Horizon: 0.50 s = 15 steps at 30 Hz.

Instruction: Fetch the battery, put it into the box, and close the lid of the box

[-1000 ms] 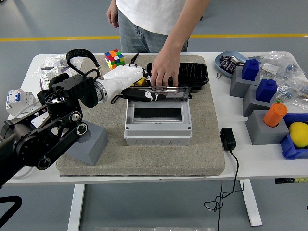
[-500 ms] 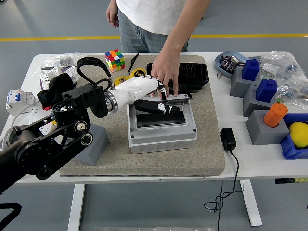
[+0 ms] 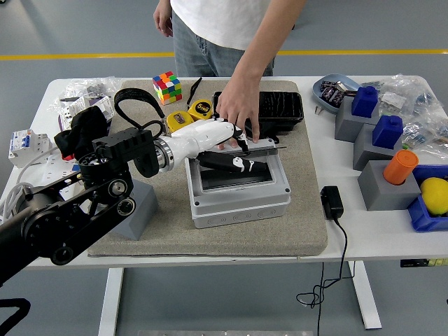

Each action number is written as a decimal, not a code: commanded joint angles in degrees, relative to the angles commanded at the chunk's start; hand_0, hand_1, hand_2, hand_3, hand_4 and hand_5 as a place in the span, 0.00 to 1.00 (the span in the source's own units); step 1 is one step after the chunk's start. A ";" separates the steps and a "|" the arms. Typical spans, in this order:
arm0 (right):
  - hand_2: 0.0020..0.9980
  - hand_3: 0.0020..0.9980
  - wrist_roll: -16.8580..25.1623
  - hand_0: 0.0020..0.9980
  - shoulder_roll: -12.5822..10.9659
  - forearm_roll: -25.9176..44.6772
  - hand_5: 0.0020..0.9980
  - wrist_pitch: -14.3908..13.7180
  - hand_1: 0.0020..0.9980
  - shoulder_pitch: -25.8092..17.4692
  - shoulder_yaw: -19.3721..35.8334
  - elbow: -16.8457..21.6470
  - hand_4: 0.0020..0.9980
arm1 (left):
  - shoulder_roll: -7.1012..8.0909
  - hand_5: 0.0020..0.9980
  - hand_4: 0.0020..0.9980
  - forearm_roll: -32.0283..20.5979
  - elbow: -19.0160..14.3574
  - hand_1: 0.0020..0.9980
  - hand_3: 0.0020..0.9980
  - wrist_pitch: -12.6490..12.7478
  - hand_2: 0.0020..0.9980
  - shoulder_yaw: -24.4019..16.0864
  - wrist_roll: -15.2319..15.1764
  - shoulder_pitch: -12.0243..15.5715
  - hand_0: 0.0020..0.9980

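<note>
The grey box (image 3: pixel 239 208) with a window in its top lies on the grey mat (image 3: pixel 308 217) at mid table. My left hand (image 3: pixel 234 162), white with black fingers, reaches in from the left. Its fingers lie stretched flat across the box's lid and grasp nothing. A person's hand (image 3: pixel 238 112) presses its fingertips on the box's far edge. Several small batteries lie in the blue bowl (image 3: pixel 329 89) at the far right. Whether a battery is inside the box is hidden by my hand. The right arm is out of view.
A black tray (image 3: pixel 283 108) sits behind the box, with a yellow tape measure (image 3: pixel 199 108) and a colour cube (image 3: pixel 166 85) to its left. A black adapter (image 3: pixel 331 201) and its cable lie right of the mat. Grey blocks, an orange cylinder (image 3: pixel 400 166) and a lemon (image 3: pixel 435 194) crowd the right side.
My left hand has swung right over the box's top. The box has slid right and a little nearer. The person's hand stays on its far edge.
</note>
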 joint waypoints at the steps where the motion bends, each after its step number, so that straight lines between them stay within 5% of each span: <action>1: 0.81 0.84 0.00 0.91 -0.01 -0.01 1.00 0.00 0.87 -0.02 0.01 -0.01 1.00 | 0.00 1.00 1.00 -0.05 0.01 0.84 0.71 -0.01 0.75 0.11 0.02 0.03 1.00; 15: 0.81 0.84 0.04 0.92 0.12 0.01 1.00 0.01 0.87 -0.36 0.08 0.00 1.00 | -0.17 1.00 1.00 -1.11 -0.52 0.84 0.71 -1.21 0.75 1.90 1.04 1.73 1.00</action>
